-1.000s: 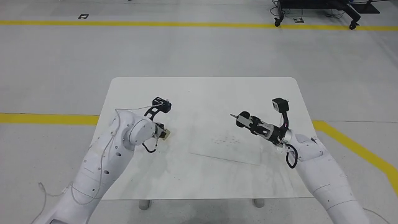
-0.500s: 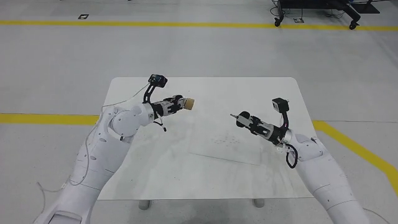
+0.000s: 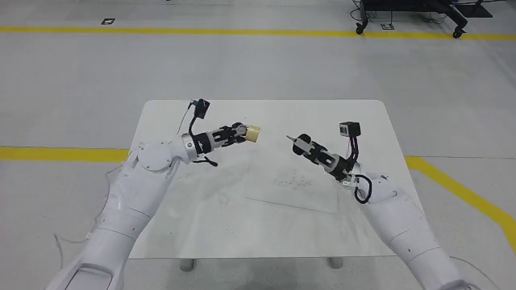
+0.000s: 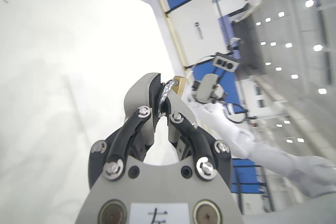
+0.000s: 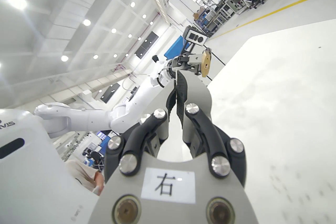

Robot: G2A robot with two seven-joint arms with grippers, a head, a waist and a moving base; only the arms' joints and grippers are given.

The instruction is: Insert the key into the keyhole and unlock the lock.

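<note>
Two pincers hang above the white worktop [image 3: 322,117], and they face each other over its middle part with an open gap between them.

The left pincer [image 3: 239,133] is closed narrow on the lock [image 3: 252,133], a small brass padlock. In the left wrist view its fingers [image 4: 147,93] press on the silver shackle [image 4: 166,89] from both sides. The brass body stands out past the fingertips, on the side toward the other arm. The lock is in the air and does not touch the worktop. From the right wrist view it appears farther off, with one narrow brass face turned toward this camera. I cannot tell from here whether a keyhole is in that face.

The right pincer [image 3: 300,143] is closed tight on the key [image 3: 289,138]. In the top view a thin metal tip comes out from between the fingertips and points toward the lock. In the right wrist view the dark pads [image 5: 181,88] lie flat against each other and hide the rest of the key. The tip and the lock are apart. They are near each other but not touching, and the key is not in the lock.

On the worktop, below and between the two arms, lies a thin flat sheet [image 3: 278,192] with some small dark marks on it. On the floor beyond the worktop runs a yellow line [image 3: 242,30].
</note>
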